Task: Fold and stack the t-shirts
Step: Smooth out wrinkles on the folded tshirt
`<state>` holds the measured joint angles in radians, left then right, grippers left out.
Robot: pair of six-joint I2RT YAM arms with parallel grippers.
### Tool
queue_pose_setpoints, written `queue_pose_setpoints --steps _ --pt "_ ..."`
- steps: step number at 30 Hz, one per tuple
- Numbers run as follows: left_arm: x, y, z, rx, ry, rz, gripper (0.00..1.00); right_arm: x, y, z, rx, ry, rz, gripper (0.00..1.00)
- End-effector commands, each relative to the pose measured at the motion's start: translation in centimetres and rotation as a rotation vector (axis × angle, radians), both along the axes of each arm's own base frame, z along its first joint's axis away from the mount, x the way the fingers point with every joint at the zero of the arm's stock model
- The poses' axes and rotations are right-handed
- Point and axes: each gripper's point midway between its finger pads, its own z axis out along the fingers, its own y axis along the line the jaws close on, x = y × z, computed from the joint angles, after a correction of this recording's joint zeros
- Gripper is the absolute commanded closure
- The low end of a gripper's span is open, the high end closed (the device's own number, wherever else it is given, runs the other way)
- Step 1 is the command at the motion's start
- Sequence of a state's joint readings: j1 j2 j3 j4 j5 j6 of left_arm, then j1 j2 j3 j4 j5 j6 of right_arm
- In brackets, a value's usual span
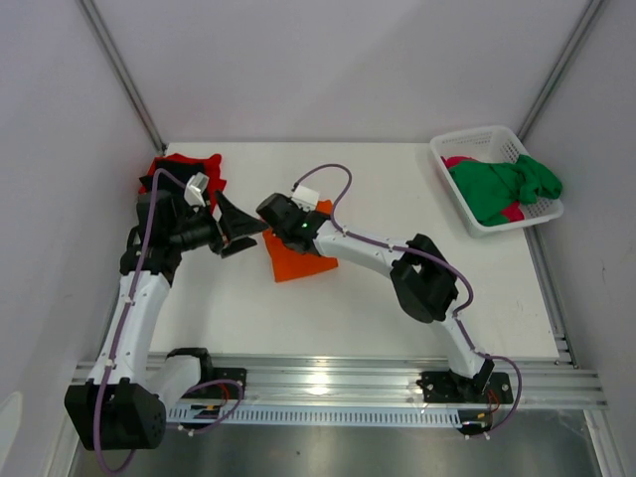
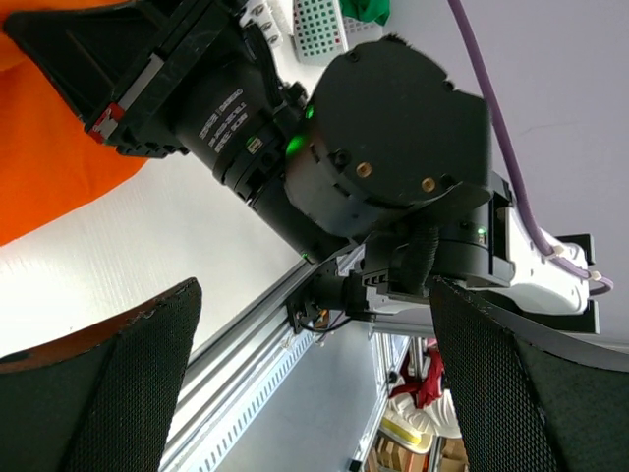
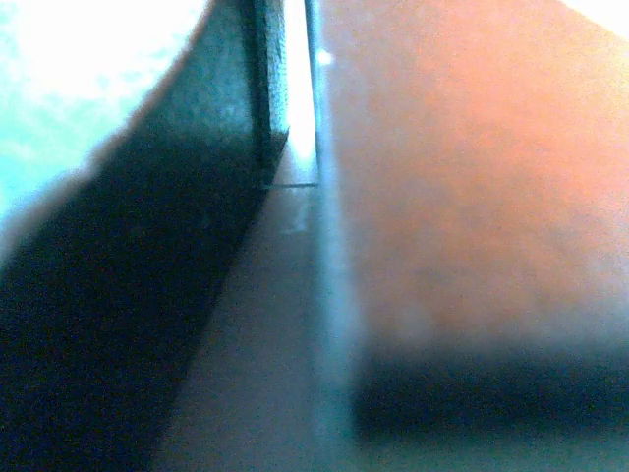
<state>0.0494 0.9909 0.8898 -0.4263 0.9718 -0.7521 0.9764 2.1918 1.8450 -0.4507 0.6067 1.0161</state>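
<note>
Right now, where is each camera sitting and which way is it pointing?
Top external: above and behind, looking down on the table; both arms show.
Left wrist: high, facing sideways at the right arm; own fingers spread wide.
Right wrist: pressed close to the orange t-shirt, blurred; one dark finger.
Shared: top and left wrist both show that orange t-shirt.

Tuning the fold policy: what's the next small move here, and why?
Probably ease the left gripper onto the left edge of the orange t-shirt and shut it. Its jaws stand wide open and empty beside that edge, while the right gripper is shut above the shirt's back-left part. The blurred right wrist view hides its grip.
</note>
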Motion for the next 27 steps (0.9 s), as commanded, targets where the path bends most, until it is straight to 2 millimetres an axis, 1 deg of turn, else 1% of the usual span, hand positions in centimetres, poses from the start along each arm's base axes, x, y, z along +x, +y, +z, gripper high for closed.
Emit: queue_pose_setpoints --steps 1,4,9,11,12,13,18,23,25,26,27 --pt "0.4 0.3 0.4 0.001 -0.039 0.01 0.01 2.6 -0.2 4.6 0.043 -0.104 -0.039 1.0" --pt "0.4 0.3 0.5 0.004 -0.042 0.008 0.01 3.6 -0.8 5.1 0.037 -0.118 -0.053 1.0" --pt "0.5 0.3 -0.2 0.006 -0.02 0.012 0.01 5.0 -1.1 6.4 0.048 -0.156 -0.064 1.0" --pt "0.6 0.3 -0.2 0.007 -0.02 0.012 0.01 5.7 -1.3 6.4 0.037 -0.161 -0.061 1.0" --pt "0.6 0.3 -0.1 0.006 -0.022 0.012 0.01 6.1 -1.2 6.0 0.03 -0.16 -0.061 1.0" --pt "0.7 0.3 -0.1 0.006 -0.022 0.012 0.01 6.6 -1.2 6.4 0.035 -0.166 -0.058 1.0" --pt "0.5 0.3 0.1 0.008 -0.024 0.011 0.0 7.9 -1.3 5.2 0.007 -0.156 -0.049 1.0" --pt "0.1 0.3 -0.6 0.005 -0.01 0.011 0.0 8.2 -0.9 3.8 -0.007 -0.142 -0.019 1.0" --pt "-0.2 0.2 -0.5 -0.002 -0.013 0.008 0.0 8.4 -0.9 3.3 -0.009 -0.138 -0.015 1.0" --pt "-0.3 0.2 -0.9 -0.004 -0.001 0.01 0.0 8.5 -0.8 2.8 -0.011 -0.132 -0.009 1.0" --pt "-0.5 0.2 -1.0 -0.005 -0.003 0.009 0.01 8.7 -0.7 2.9 -0.006 -0.135 -0.009 1.0"
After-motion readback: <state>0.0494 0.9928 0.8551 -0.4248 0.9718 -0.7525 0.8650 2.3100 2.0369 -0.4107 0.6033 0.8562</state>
